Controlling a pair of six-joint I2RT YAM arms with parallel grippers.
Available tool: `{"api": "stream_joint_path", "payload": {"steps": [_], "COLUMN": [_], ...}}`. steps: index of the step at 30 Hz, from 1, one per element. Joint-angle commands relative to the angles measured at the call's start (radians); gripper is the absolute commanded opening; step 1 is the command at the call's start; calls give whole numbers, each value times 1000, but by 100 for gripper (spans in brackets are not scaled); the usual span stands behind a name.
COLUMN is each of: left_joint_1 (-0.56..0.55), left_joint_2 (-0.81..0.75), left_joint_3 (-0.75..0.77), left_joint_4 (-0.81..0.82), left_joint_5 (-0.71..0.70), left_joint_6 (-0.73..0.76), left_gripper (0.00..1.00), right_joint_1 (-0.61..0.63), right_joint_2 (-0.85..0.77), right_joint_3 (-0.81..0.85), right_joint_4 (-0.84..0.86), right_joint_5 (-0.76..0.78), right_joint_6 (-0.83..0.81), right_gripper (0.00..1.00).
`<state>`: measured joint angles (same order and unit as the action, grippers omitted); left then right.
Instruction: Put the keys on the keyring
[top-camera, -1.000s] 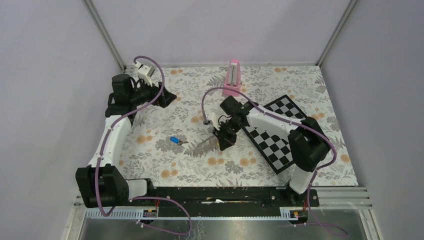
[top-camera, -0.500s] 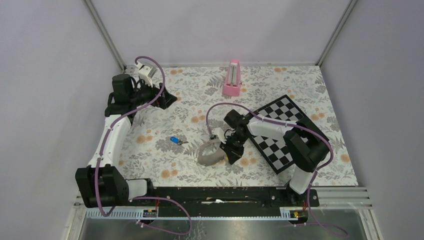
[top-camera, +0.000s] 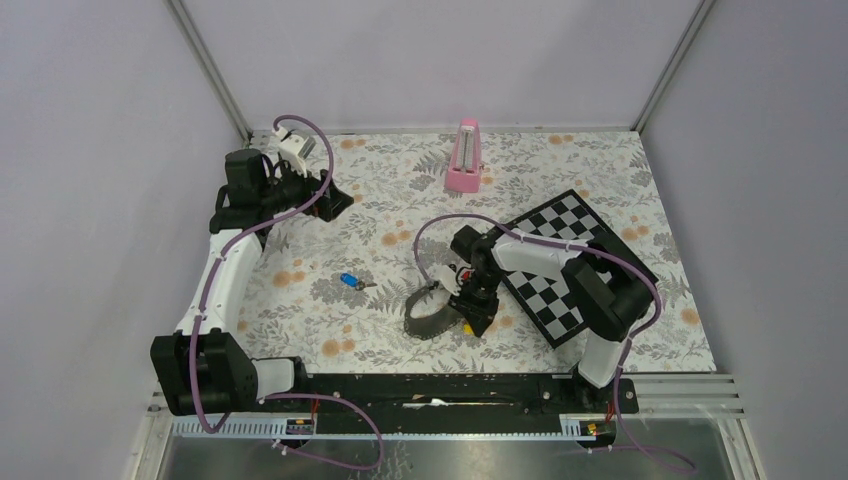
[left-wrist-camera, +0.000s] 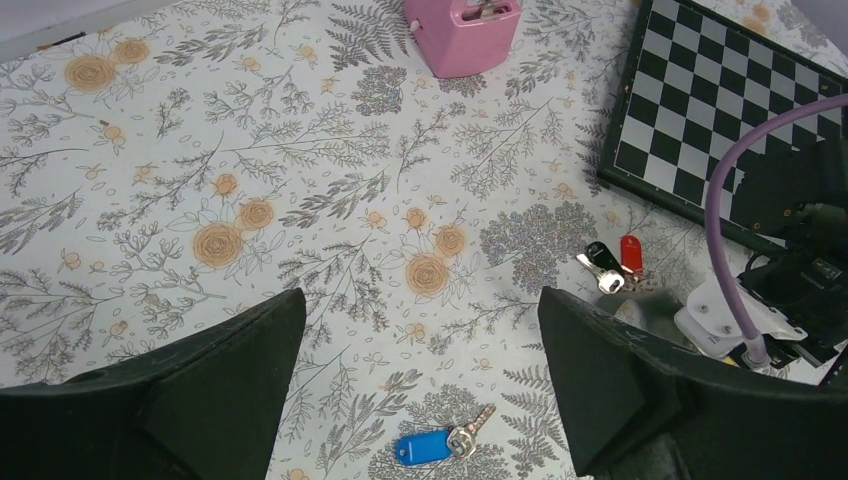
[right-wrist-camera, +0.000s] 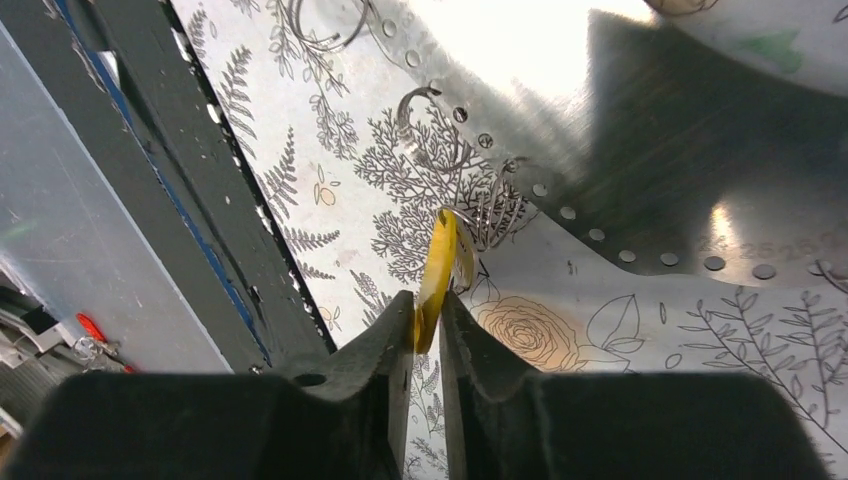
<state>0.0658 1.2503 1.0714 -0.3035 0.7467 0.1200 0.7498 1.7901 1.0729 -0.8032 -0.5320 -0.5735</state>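
Between right fingers (right-wrist-camera: 392, 385), yellow key (right-wrist-camera: 437, 272).

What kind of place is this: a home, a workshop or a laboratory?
Most likely a laboratory robot cell: plain grey walls framed by metal posts, a left arm and right arm bolted to a rail, and props such as a chessboard on a floral cloth.

Robot lab test cell indicated: plain grey walls (top-camera: 90, 150) framed by aluminium posts (top-camera: 210, 70), left arm (top-camera: 215, 280) and right arm (top-camera: 545, 250) bolted to a black rail (top-camera: 440, 385), checkerboard (top-camera: 575, 215) laid on floral tablecloth (top-camera: 390, 180).
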Motion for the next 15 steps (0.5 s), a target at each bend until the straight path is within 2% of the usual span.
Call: {"api": "stream_joint_path", "payload": {"steps": [1, 9, 12, 15], "left_joint_1": [5, 6, 12, 19], "left_joint_2": [-10, -12, -12, -13], "left_joint_3": [29, 41, 40, 40], "left_joint_4": [3, -10, -9, -6], "left_joint_5": [-16, -74, -101, -113], "left_joint_6": [40, 47, 39, 30], "left_gripper": [96, 99, 99, 99], "right_joint_1": [-4, -19, -34, -70], "right_joint_2": [28, -6, -61, -146], "right_joint_3": [17, 10, 3, 1], "right_joint_4": [-61, -63, -48, -10], "right_joint_5": [31, 34, 36, 40], "right_joint_6": [-26, -26, -27, -19], "right_gripper": [25, 31, 38, 51]}}
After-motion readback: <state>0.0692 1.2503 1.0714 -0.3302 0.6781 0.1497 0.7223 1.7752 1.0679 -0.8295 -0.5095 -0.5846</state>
